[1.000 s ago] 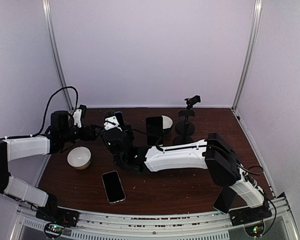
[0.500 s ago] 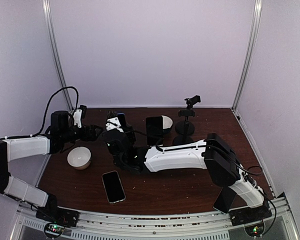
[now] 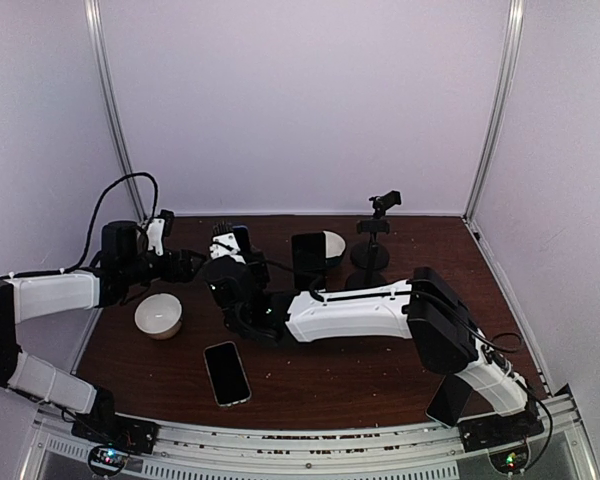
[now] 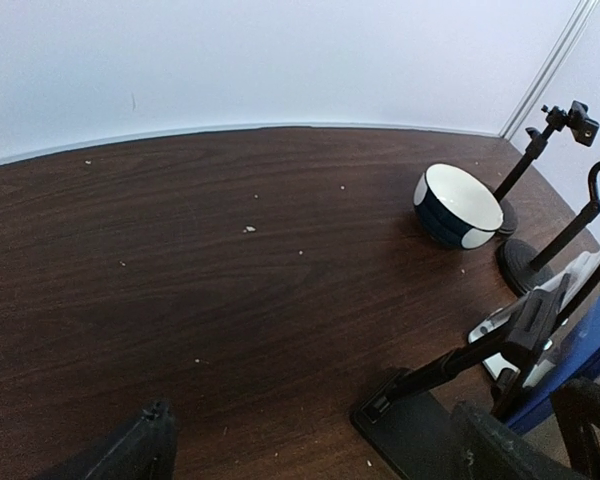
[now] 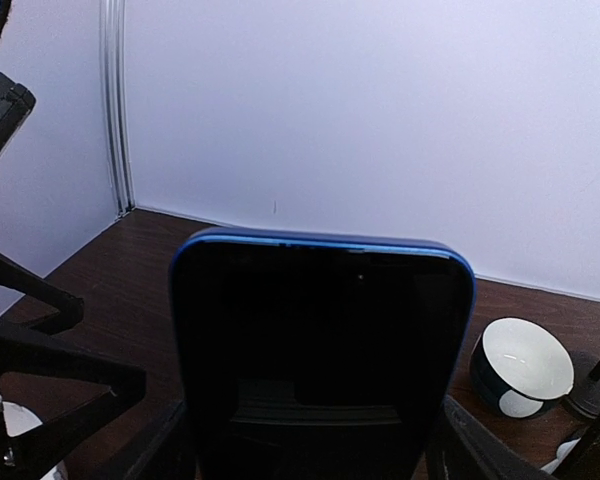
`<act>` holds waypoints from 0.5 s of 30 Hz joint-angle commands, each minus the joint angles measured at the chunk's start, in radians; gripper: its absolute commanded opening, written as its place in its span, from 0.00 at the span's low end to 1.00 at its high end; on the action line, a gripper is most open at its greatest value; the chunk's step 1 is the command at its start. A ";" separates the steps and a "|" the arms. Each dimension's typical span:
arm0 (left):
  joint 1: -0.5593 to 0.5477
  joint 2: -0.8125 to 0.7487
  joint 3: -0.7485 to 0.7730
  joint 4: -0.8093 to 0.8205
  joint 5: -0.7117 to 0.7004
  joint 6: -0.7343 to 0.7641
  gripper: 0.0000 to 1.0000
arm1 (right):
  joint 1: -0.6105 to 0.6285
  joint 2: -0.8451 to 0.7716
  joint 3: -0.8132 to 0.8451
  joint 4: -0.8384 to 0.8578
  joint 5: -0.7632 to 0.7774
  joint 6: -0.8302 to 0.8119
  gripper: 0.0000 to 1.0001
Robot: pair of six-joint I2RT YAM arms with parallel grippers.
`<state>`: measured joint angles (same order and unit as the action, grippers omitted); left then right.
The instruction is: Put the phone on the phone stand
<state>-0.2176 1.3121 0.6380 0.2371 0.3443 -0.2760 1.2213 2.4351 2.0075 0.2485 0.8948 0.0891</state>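
My right gripper is shut on a blue-cased phone, holding it upright with its dark screen facing the wrist camera. From above, this gripper and the phone hover over the table's left back area. A black folding phone stand is on the table just to their right; its base lies near my left hand. My left gripper is wide open and empty just left of the phone, its fingertips low over bare wood.
A second phone lies flat near the front. A white bowl sits at the left. A blue-and-white bowl and two slim black clamp stands are at the back. Walls enclose the table.
The right gripper with the blue phone has only wavered slightly in place. The left arm has not moved.
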 commanded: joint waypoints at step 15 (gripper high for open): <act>0.005 -0.036 0.032 -0.013 -0.015 0.040 0.98 | -0.012 -0.002 -0.009 0.001 0.022 0.037 0.64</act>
<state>-0.2176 1.2972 0.6449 0.2081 0.3389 -0.2543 1.2167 2.4351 1.9972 0.2283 0.8955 0.1181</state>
